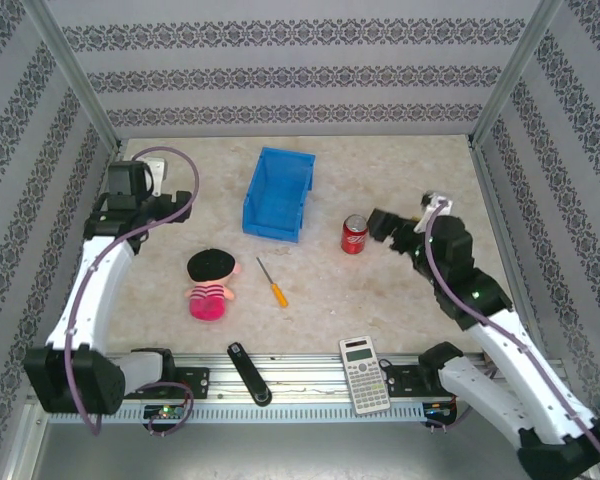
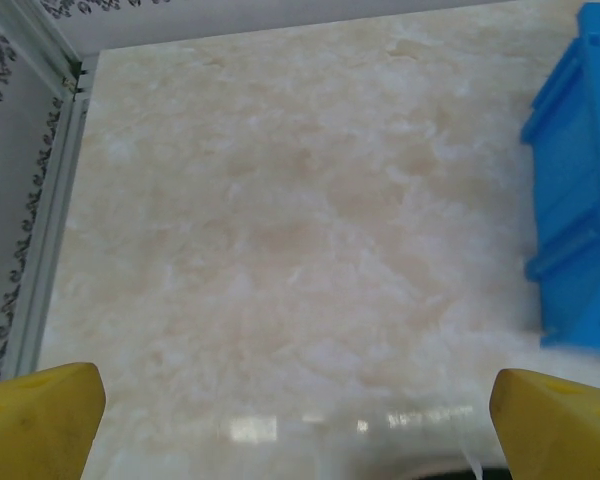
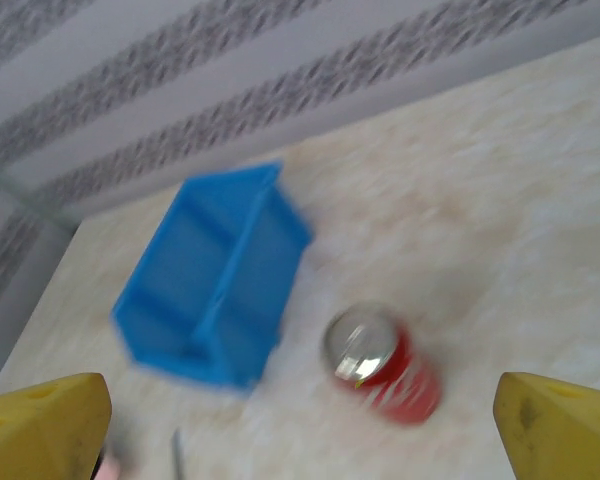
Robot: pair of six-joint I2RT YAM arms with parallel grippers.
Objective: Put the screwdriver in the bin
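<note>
The screwdriver (image 1: 272, 282), orange-yellow handle and thin silver shaft, lies on the table in front of the blue bin (image 1: 277, 192), between the doll and the can. Its shaft tip (image 3: 177, 452) shows blurred at the bottom of the right wrist view, below the bin (image 3: 215, 280). My right gripper (image 1: 380, 224) hovers just right of the soda can, open and holding nothing (image 3: 300, 440). At the far left, near the wall, my left gripper (image 1: 145, 172) is open over bare table (image 2: 300, 420), with the bin's side (image 2: 580, 190) to its right.
A red soda can (image 1: 354, 235) (image 3: 385, 365) stands right of the bin. A pink doll with a black hat (image 1: 211, 283) lies left of the screwdriver. A black elongated tool (image 1: 248, 372) and a calculator (image 1: 365, 374) rest on the front rail. Patterned walls enclose three sides.
</note>
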